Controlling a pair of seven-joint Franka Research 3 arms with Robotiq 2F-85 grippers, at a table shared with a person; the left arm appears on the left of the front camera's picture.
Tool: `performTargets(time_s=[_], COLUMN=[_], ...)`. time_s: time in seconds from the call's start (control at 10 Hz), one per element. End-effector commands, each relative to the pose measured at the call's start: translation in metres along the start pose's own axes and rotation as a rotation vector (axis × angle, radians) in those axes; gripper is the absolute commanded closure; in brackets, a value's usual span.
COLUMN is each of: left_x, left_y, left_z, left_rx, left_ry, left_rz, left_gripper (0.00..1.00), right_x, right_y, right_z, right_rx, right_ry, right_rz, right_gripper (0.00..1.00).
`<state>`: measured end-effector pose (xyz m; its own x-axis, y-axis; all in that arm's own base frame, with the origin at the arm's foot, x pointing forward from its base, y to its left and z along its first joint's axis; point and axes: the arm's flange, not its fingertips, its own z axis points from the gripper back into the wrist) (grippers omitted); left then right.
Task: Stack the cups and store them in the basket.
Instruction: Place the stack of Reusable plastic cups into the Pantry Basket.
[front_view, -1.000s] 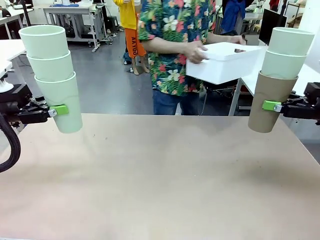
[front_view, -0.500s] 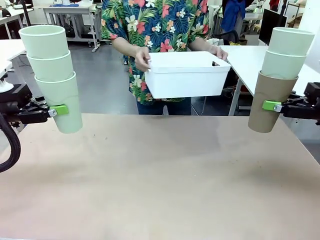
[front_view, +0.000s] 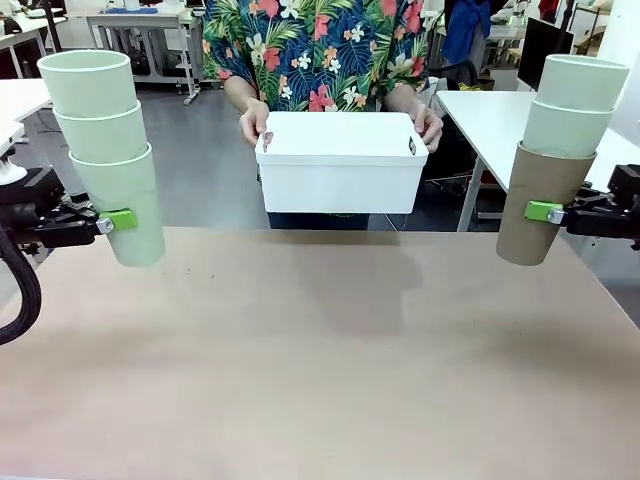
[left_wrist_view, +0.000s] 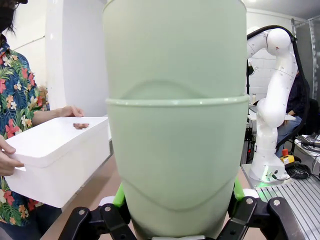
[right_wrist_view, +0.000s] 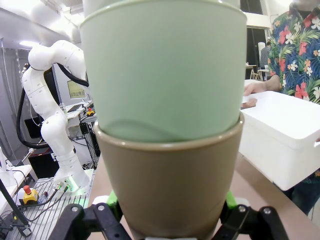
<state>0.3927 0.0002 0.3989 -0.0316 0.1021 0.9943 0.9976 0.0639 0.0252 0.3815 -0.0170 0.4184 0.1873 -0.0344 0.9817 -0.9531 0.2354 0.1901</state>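
Front view: basket (front_view: 344, 185) far side, midway between left gripper (front_view: 122, 220) and right gripper (front_view: 545, 212), each clamped on cups (front_view: 120, 190).

A pale beige tabletop (front_view: 330, 400) spans the lower half of the front view, its far edge running across mid-frame beneath the upper half. A soft grey shadow falls on its surface just below that edge, near the center, while small dark specks mark the upper left of the top.
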Motion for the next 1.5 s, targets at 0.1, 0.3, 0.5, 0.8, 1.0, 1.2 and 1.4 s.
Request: performTargets(time_s=[0.1, 0.3, 0.5, 0.8, 1.0, 1.2, 1.4], left_x=[0.0037, 0.0037, 0.0037, 0.0037, 0.0037, 0.0037, 0.0037], left_y=[-0.0013, -0.0013, -0.0013, -0.0013, -0.0013, -0.0013, -0.0013], left_z=[-0.0012, -0.0012, -0.0012, -0.0012, -0.0012, -0.0012, -0.0012], left_rx=[-0.001, -0.001, -0.001, -0.001, -0.001, -0.001, -0.001], left_ry=[-0.004, -0.004, -0.004, -0.004, -0.004, -0.004, -0.004], left_rz=[-0.012, -0.012, -0.012, -0.012, -0.012, -0.012, -0.012], left_gripper=[0.14, 0.14, 0.14, 0.14, 0.14, 0.14, 0.14], right_x=[0.0020, 0.0020, 0.0020, 0.0020, 0.0020, 0.0020, 0.0020], right_y=[0.0009, 0.0009, 0.0009, 0.0009, 0.0009, 0.0009, 0.0009], right_z=[0.0001, 0.0001, 0.0001, 0.0001, 0.0001, 0.0001, 0.0001], right_rx=[0.002, 0.002, 0.002, 0.002, 0.002, 0.002, 0.002], right_ry=[0.002, 0.002, 0.002, 0.002, 0.002, 0.002, 0.002], right_rz=[0.006, 0.006, 0.006, 0.006, 0.006, 0.006, 0.006], right_gripper=[0.14, 0.14, 0.14, 0.14, 0.14, 0.14, 0.14])
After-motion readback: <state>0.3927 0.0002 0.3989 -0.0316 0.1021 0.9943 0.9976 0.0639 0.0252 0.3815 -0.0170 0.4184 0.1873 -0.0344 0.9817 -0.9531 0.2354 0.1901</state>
